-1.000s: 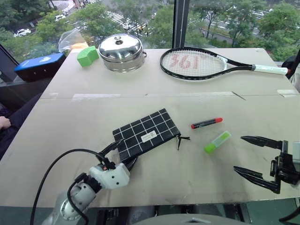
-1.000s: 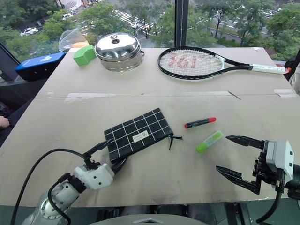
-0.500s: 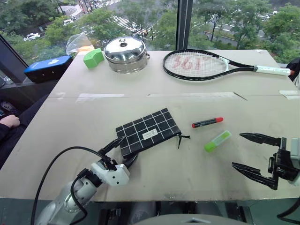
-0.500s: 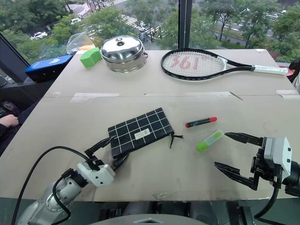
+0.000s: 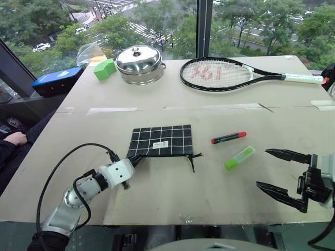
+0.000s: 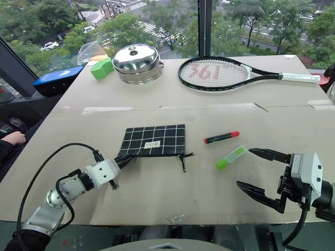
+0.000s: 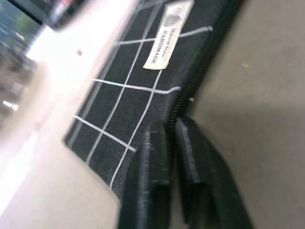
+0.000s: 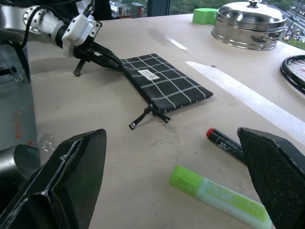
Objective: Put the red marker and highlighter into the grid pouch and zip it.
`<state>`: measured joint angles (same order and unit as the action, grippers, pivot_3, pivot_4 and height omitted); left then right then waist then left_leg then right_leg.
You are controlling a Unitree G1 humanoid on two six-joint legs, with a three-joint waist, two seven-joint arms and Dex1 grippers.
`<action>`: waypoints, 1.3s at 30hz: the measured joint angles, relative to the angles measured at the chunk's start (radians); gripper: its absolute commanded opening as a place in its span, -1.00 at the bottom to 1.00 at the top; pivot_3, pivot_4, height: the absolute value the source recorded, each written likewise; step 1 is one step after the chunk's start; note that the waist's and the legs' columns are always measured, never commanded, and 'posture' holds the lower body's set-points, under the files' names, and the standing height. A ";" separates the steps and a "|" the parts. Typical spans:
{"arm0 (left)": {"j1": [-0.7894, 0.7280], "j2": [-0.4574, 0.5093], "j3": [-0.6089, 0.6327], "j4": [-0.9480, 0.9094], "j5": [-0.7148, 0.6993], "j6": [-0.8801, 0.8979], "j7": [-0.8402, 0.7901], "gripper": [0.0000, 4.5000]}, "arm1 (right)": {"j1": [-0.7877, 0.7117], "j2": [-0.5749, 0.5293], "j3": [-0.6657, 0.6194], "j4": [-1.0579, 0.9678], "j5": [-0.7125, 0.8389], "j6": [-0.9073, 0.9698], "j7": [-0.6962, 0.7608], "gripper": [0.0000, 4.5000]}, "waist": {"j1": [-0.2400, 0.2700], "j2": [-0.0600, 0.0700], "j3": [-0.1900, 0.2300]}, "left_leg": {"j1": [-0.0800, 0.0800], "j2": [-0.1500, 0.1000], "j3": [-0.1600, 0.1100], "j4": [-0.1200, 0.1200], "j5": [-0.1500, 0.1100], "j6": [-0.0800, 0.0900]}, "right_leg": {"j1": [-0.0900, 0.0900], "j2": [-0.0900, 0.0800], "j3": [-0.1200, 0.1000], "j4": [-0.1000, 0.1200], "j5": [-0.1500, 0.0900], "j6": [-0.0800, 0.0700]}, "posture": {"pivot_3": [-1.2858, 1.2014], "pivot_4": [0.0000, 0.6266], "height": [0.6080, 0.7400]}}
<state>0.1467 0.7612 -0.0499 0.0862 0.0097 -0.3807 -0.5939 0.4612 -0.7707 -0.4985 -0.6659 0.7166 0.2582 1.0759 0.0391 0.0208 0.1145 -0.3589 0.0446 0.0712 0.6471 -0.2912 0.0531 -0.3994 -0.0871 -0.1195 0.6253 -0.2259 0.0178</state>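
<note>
While the left end effector (image 5: pixel 137 158) pinches the grid pouch (image 5: pixel 162 140) corner, the right end effector (image 5: pixel 278 170) gapes wide — empty.

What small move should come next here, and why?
Probably the left gripper should let go of the pouch corner. The left gripper is shut on the grid pouch corner, pinning it, while the red marker and highlighter lie outside on the table.

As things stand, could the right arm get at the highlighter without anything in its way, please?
Probably yes: the right gripper hangs open just beside the highlighter, with bare table between them and the red marker lying beyond.
</note>
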 measured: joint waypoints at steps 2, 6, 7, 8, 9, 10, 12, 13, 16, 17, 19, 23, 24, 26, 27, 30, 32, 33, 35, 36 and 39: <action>0.009 0.000 0.009 -0.041 -0.015 0.067 -0.031 -0.96 | -0.008 0.003 0.013 -0.007 0.000 0.002 -0.011 1.00 | -0.001 -0.001 0.000 | -0.001 0.000 0.000 0.002 0.002 -0.001 | 0.000 0.000 0.000 -0.001 -0.001 -0.001 | 0.03 -0.52 1.00; 0.013 0.000 0.012 -0.096 0.007 0.088 -0.025 -0.96 | -0.038 0.008 0.056 -0.013 0.000 0.004 -0.028 1.00 | 0.002 -0.008 0.003 | -0.003 -0.003 0.002 0.003 0.002 -0.001 | 0.000 -0.003 0.002 -0.005 -0.001 -0.002 | 0.03 -0.52 1.00; 0.013 0.000 0.011 -0.117 0.028 0.086 -0.016 -0.96 | -0.046 0.011 0.064 -0.014 0.000 0.004 -0.030 1.00 | 0.004 -0.010 0.004 | -0.005 -0.004 0.002 0.003 0.002 -0.001 | 0.000 -0.005 0.003 -0.006 -0.001 -0.002 | 0.03 -0.52 1.00; 0.013 0.000 0.010 -0.124 0.036 0.087 -0.014 -0.96 | -0.049 0.011 0.067 -0.014 -0.001 0.004 -0.033 1.00 | 0.005 -0.011 0.005 | -0.005 -0.005 0.002 0.003 0.001 -0.002 | 0.000 -0.006 0.004 -0.007 -0.001 -0.002 | 0.03 -0.52 1.00; 0.013 0.000 0.009 -0.137 0.048 0.091 -0.012 -0.96 | -0.051 0.011 0.071 -0.014 -0.001 0.004 -0.035 1.00 | 0.006 -0.011 0.007 | -0.006 -0.005 0.002 0.003 0.001 -0.002 | 0.000 -0.007 0.005 -0.007 -0.001 -0.002 | 0.03 -0.52 1.00; 0.012 -0.004 0.010 -0.171 0.056 0.139 -0.012 -0.96 | -0.054 0.011 0.072 -0.014 -0.002 0.004 -0.035 1.00 | 0.007 -0.012 0.009 | -0.006 -0.006 0.002 0.003 0.001 -0.002 | 0.000 -0.008 0.005 -0.008 -0.001 -0.001 | 0.03 -0.52 1.00; 0.001 -0.032 0.011 -0.242 0.054 0.274 -0.008 -0.96 | -0.056 0.011 0.072 -0.013 -0.002 0.004 -0.037 1.00 | 0.011 -0.014 0.012 | -0.007 -0.006 0.002 0.003 0.001 -0.002 | 0.000 -0.008 0.004 -0.008 -0.001 -0.001 | 0.03 -0.52 1.00; -0.018 -0.056 0.009 -0.274 0.051 0.354 -0.001 -0.96 | -0.061 0.011 0.074 -0.012 -0.002 0.004 -0.037 1.00 | 0.012 -0.014 0.013 | -0.007 -0.006 0.002 0.004 0.001 -0.002 | 0.000 -0.008 0.004 -0.007 -0.001 -0.001 | 0.03 -0.52 1.00; -0.097 -0.107 0.006 -0.377 0.033 0.627 0.007 -0.96 | -0.065 0.011 0.076 -0.013 -0.003 0.003 -0.041 1.00 | 0.012 -0.027 0.020 | -0.009 -0.005 0.000 0.006 0.002 -0.001 | -0.001 -0.006 0.003 -0.007 -0.001 -0.001 | 0.03 -0.52 1.00; -0.116 -0.118 0.003 -0.401 0.026 0.696 0.007 -0.96 | -0.064 0.011 0.076 -0.013 -0.003 0.003 -0.043 1.00 | 0.011 -0.030 0.021 | -0.009 -0.005 0.000 0.006 0.002 -0.001 | -0.001 -0.006 0.002 -0.007 -0.001 -0.001 | 0.03 -0.52 1.00; -0.168 -0.138 -0.005 -0.452 0.002 0.845 -0.002 -0.96 | -0.063 0.015 0.077 -0.014 -0.004 0.004 -0.052 1.00 | 0.006 -0.033 0.023 | -0.011 -0.005 0.001 0.006 0.002 -0.002 | -0.001 -0.004 0.003 -0.007 0.000 0.001 | 0.03 -0.52 1.00; -0.240 -0.155 -0.022 -0.509 -0.039 1.037 -0.016 -0.59 | -0.057 0.019 0.083 -0.024 -0.004 0.004 -0.063 1.00 | 0.002 -0.037 0.024 | -0.014 -0.006 0.001 0.006 0.002 -0.002 | -0.002 -0.001 0.004 -0.008 0.000 0.004 | 0.03 -0.52 1.00; -0.265 -0.166 -0.026 -0.519 -0.056 1.094 -0.017 -0.39 | -0.054 0.022 0.084 -0.025 -0.005 0.004 -0.065 1.00 | 0.002 -0.038 0.025 | -0.014 -0.006 0.001 0.006 0.002 -0.002 | -0.002 -0.001 0.004 -0.008 0.000 0.004 | 0.03 -0.52 1.00; -0.303 -0.187 -0.026 -0.555 -0.097 1.182 -0.020 0.03 | -0.052 0.023 0.088 -0.028 -0.006 0.004 -0.069 1.00 | 0.002 -0.041 0.027 | -0.015 -0.006 0.001 0.007 0.002 -0.002 | -0.002 -0.001 0.004 -0.008 0.000 0.004 | 0.03 -0.52 1.00; -0.313 -0.189 -0.025 -0.574 -0.115 1.205 -0.022 0.22 | -0.052 0.024 0.088 -0.032 -0.006 0.003 -0.072 1.00 | 0.002 -0.042 0.027 | -0.015 -0.006 0.001 0.007 0.002 -0.002 | -0.002 -0.001 0.004 -0.008 0.000 0.004 | 0.03 -0.52 1.00; -0.305 -0.132 0.006 -0.614 -0.165 1.209 -0.073 0.22 | -0.042 0.025 0.088 -0.041 -0.005 0.003 -0.074 1.00 | -0.002 -0.043 0.028 | -0.015 -0.006 0.001 0.007 0.002 -0.002 | -0.002 -0.001 0.005 -0.008 0.000 0.005 | 0.03 -0.52 1.00; -0.265 -0.084 0.038 -0.614 -0.171 1.139 -0.108 0.22 | -0.041 0.026 0.091 -0.042 -0.004 0.003 -0.073 1.00 | -0.005 -0.042 0.028 | -0.014 -0.006 0.001 0.007 0.002 -0.002 | -0.003 -0.001 0.005 -0.008 -0.001 0.004 | 0.03 -0.52 1.00; -0.229 -0.051 0.058 -0.611 -0.171 1.082 -0.133 0.22 | -0.037 0.027 0.091 -0.045 -0.002 0.002 -0.073 1.00 | -0.006 -0.042 0.028 | -0.014 -0.005 0.001 0.007 0.002 -0.003 | -0.003 -0.003 0.006 -0.008 -0.002 0.003 | 0.03 -0.52 1.00; -0.131 0.019 0.106 -0.547 -0.151 0.862 -0.198 0.22 | -0.037 0.030 0.094 -0.045 -0.002 0.001 -0.071 1.00 | -0.004 -0.041 0.029 | -0.013 -0.005 0.001 0.006 0.001 -0.003 | -0.003 -0.004 0.006 -0.008 -0.001 -0.002 | 0.03 -0.52 1.00; -0.097 0.040 0.127 -0.504 -0.141 0.761 -0.222 0.22 | -0.041 0.032 0.096 -0.045 -0.002 0.000 -0.071 1.00 | -0.001 -0.041 0.029 | -0.013 -0.005 0.001 0.006 0.001 -0.003 | -0.004 -0.005 0.006 -0.008 -0.001 -0.002 | 0.03 -0.52 1.00; -0.028 0.099 0.177 -0.303 -0.087 0.425 -0.257 0.22 | -0.048 0.035 0.108 -0.045 -0.003 -0.001 -0.072 1.00 | 0.006 -0.041 0.029 | -0.013 -0.006 0.001 0.007 0.001 -0.003 | -0.004 -0.007 0.005 -0.008 -0.001 -0.002 | 0.03 -0.52 1.00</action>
<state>0.1191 0.8601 0.1272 -0.2170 -0.0774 0.0444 -0.8506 0.4136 -0.7354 -0.3906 -0.7112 0.7135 0.2575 1.0041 0.0446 -0.0198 0.1439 -0.3721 0.0388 0.0725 0.6537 -0.2899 0.0501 -0.4036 -0.0944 -0.1147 0.6176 -0.2271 0.0160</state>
